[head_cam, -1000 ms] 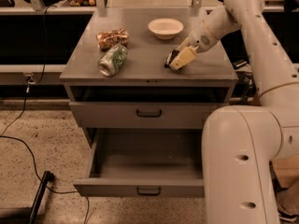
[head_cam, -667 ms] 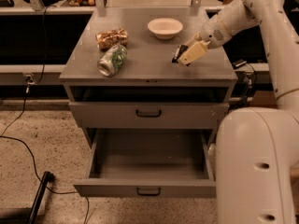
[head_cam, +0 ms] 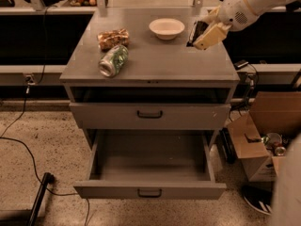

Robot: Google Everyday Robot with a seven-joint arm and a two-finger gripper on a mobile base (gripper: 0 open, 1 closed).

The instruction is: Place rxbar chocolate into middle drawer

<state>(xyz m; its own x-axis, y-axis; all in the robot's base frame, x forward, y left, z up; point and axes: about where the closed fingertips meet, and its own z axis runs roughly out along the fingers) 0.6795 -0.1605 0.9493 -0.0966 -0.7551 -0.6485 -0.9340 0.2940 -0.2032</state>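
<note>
Nearest the viewer, the middle drawer (head_cam: 188, 190) stands pulled well out past the table's (head_cam: 160, 65) front edge, and its grey floor shows nothing lying in it. Directly above it, the upper drawer (head_cam: 108, 116) is closed, flush under the front edge. On the tabletop, a green can (head_cam: 113, 60) lies on its side near the left front corner. A tan snack packet (head_cam: 113, 38) sits just behind it, and a white bowl (head_cam: 166, 28) rests toward the rear edge, a little right of centre.

Farthest back, the end effector (head_cam: 201, 40) hangs over the right rear part of the table, just right of the bowl. It is closed on the rxbar chocolate (head_cam: 194, 31), with a tan finger (head_cam: 212, 34) pressed to the bar's right face. The black bar is held clear of the surface, with its long axis nearly upright and tilted a little.

From the end effector, the open drawer lies forward, lower, and a little toward the left edge. I judge that the bar must travel out beyond the front edge before it descends; otherwise it would meet the tabletop or the closed drawer's face.
</note>
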